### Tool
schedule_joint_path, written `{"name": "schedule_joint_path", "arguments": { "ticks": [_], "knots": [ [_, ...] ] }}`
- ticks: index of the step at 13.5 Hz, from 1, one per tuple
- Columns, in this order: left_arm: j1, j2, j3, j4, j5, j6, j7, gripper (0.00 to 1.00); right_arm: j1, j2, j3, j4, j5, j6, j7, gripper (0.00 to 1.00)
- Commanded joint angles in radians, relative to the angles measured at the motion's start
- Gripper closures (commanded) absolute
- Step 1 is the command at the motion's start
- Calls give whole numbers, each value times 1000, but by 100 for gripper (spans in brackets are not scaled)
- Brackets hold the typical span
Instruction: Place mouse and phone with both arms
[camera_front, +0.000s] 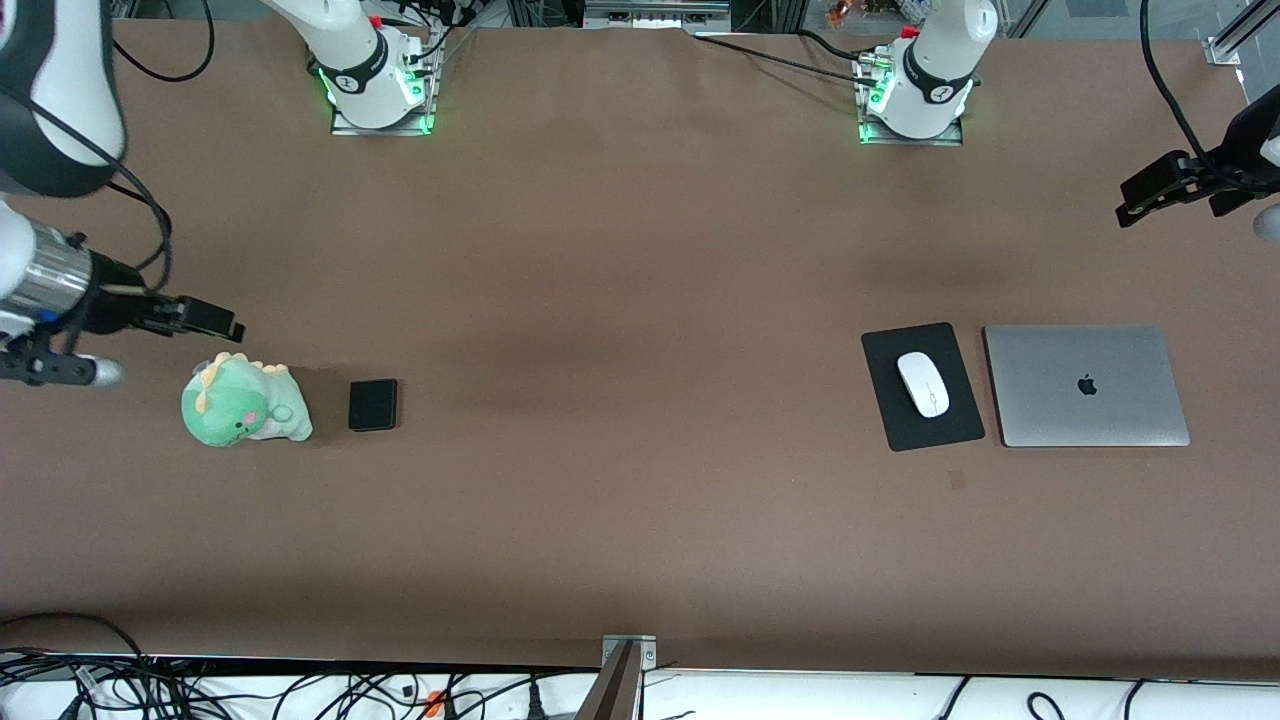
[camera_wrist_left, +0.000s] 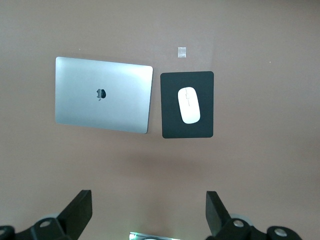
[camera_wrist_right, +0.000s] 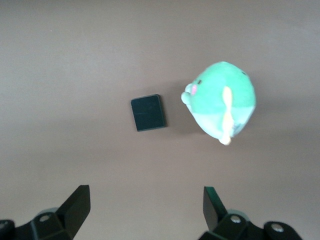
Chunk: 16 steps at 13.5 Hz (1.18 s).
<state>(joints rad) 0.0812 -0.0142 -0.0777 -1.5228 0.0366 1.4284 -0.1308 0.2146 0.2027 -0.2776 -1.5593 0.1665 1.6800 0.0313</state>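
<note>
The white mouse (camera_front: 923, 383) lies on a black mouse pad (camera_front: 900, 425) toward the left arm's end of the table; it also shows in the left wrist view (camera_wrist_left: 189, 105). The black phone (camera_front: 373, 404) lies flat on the table beside a green plush dinosaur (camera_front: 243, 402); it also shows in the right wrist view (camera_wrist_right: 148, 112). My left gripper (camera_front: 1135, 205) hangs high over bare table, open and empty (camera_wrist_left: 149, 197). My right gripper (camera_front: 225, 325) hangs high over the table close to the dinosaur, open and empty (camera_wrist_right: 146, 192).
A closed grey laptop (camera_front: 1087, 385) lies beside the mouse pad, at the left arm's end. A small pale patch (camera_front: 957, 480) marks the table nearer the front camera than the pad. The two arm bases (camera_front: 375, 85) (camera_front: 915, 95) stand along the table's edge.
</note>
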Motion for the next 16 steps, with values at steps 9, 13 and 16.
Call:
{"name": "schedule_joint_path", "arguments": {
  "ticks": [9, 13, 16],
  "knots": [
    [14, 5, -1, -3, -23, 6, 23, 0, -184, -167, 261, -18, -162, -126, 110, 0],
    [14, 3, -2, -3, -23, 6, 23, 0, -185, -141, 255, -8, -163, -86, 95, 0],
    [14, 5, -1, 0, -23, 7, 23, 0, -182, -135, 255, -8, -162, -57, 105, 0]
  ]
}}
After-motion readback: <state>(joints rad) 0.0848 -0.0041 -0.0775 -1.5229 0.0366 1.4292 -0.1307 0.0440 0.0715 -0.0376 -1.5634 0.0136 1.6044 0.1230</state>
